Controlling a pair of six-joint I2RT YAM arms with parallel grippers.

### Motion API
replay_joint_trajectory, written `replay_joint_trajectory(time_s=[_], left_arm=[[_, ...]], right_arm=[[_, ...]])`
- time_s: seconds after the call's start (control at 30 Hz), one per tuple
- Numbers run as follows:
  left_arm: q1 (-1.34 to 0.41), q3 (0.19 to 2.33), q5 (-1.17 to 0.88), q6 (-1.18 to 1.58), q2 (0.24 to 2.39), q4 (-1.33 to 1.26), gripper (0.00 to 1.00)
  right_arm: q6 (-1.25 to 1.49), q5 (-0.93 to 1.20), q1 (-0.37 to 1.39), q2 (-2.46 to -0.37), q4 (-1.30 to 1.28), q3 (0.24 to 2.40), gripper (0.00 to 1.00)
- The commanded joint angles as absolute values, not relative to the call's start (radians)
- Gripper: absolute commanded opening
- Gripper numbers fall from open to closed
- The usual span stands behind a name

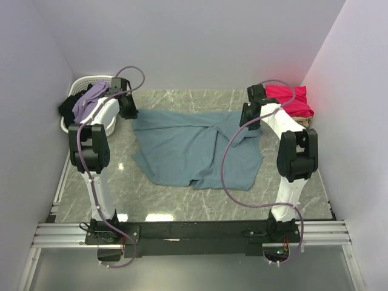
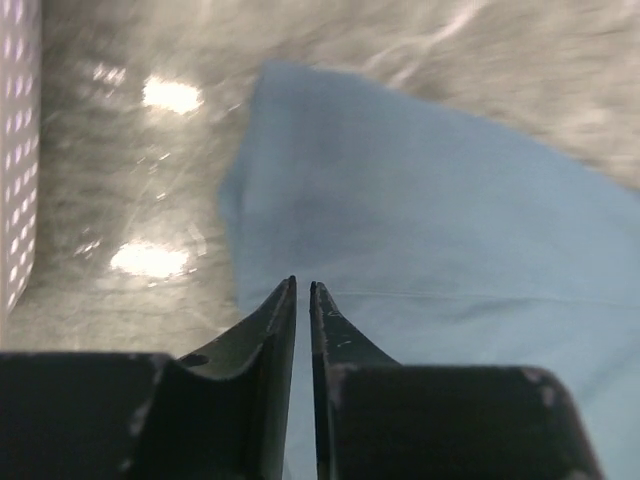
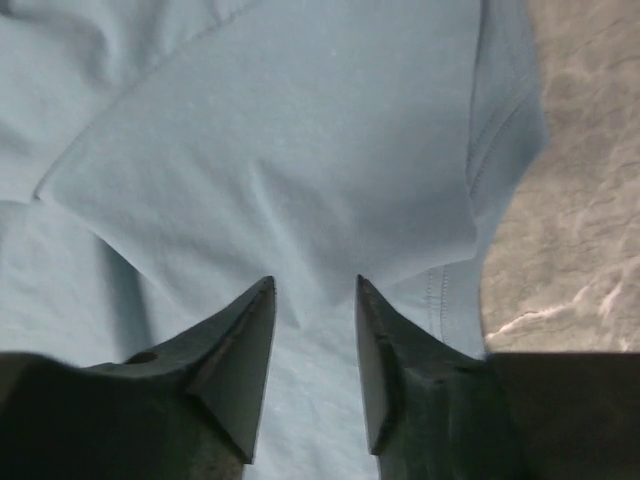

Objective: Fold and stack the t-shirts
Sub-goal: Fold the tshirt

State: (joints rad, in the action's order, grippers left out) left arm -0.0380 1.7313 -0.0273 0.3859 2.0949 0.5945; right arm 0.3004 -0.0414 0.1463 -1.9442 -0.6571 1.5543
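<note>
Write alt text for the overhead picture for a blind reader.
A teal-blue t-shirt lies spread and rumpled on the marble table, the left tool at its far-left corner and the right tool over its far-right sleeve. A white basket of clothes stands far left; a crimson-pink shirt lies far right.

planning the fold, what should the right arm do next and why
Probably lower and close the right gripper: its jaws stand open over the teal t-shirt, near its sleeve hem beside the marble table. The left gripper looks shut at the shirt's left edge.
</note>
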Motion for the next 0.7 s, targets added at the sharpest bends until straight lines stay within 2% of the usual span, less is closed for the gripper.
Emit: replay_joint_trajectory(time_s=[0.0, 0.03, 0.1, 0.13, 0.27, 0.37, 0.67], left_arm=[[-0.041, 1.755, -0.194, 0.373, 1.994, 0.505, 0.20], [-0.041, 1.762, -0.227, 0.370, 1.997, 0.497, 0.27], [-0.043, 1.789, -0.297, 0.371, 2.026, 0.473, 0.29], [-0.043, 1.798, -0.314, 0.379, 2.040, 0.465, 0.33], [-0.046, 1.850, -0.386, 0.405, 2.114, 0.439, 0.34], [-0.052, 1.847, -0.408, 0.410, 2.158, 0.416, 0.39], [-0.054, 1.873, -0.370, 0.405, 2.279, 0.436, 0.43]], right_arm=[[0.330, -0.107, 0.152, -1.813, -0.585, 1.588, 0.53], [0.330, -0.104, 0.152, -1.801, -0.562, 1.595, 0.55], [0.327, -0.112, 0.150, -1.819, -0.561, 1.641, 0.56], [0.328, -0.113, 0.149, -1.862, -0.561, 1.663, 0.57], [0.331, -0.080, 0.147, -2.000, -0.607, 1.827, 0.57], [0.350, -0.069, 0.143, -2.085, -0.617, 1.899, 0.55], [0.364, -0.003, 0.094, -2.220, -0.646, 1.994, 0.55]])
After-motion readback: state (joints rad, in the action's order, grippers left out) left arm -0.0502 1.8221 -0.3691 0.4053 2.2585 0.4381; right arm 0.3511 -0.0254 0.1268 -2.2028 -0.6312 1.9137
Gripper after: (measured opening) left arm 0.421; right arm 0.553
